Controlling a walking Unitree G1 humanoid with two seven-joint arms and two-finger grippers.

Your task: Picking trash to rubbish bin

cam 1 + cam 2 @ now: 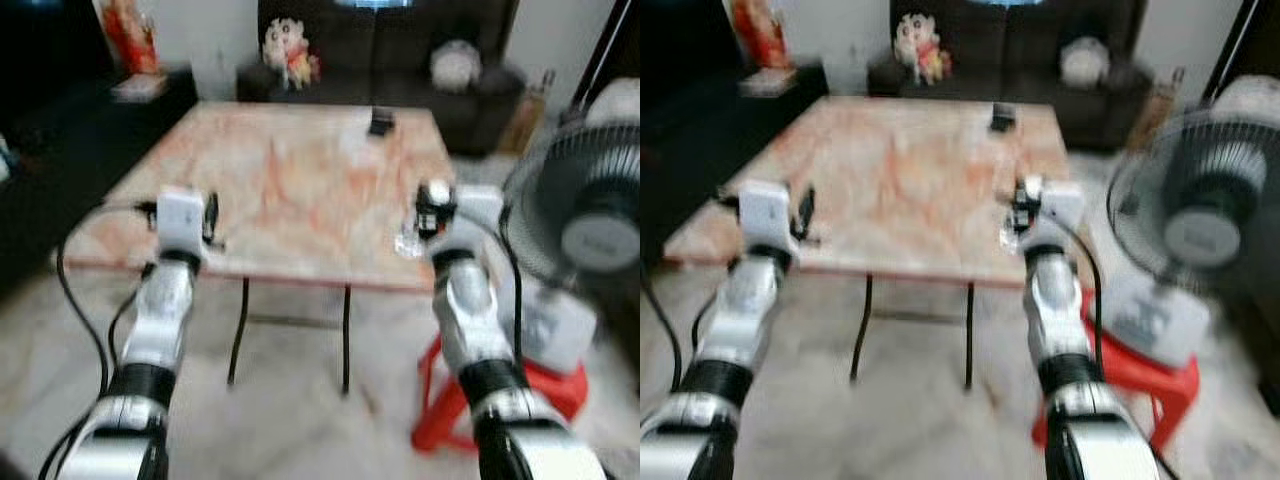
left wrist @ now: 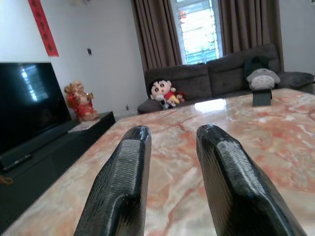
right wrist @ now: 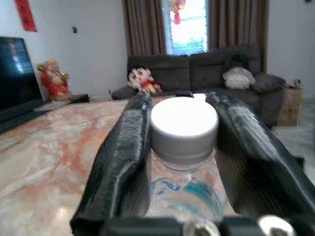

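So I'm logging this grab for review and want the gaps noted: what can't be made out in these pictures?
- Bottle: the right wrist view shows its white cap between the right gripper's fingers; the base is cut off by the frame edge, so fill is unknown. In the eye views it is a blur.
- Grip contact: fingers flank the bottle; touching cannot be told.
- Small dark object on the table's far edge: too blurred to identify.
- Left gripper: open over the table.
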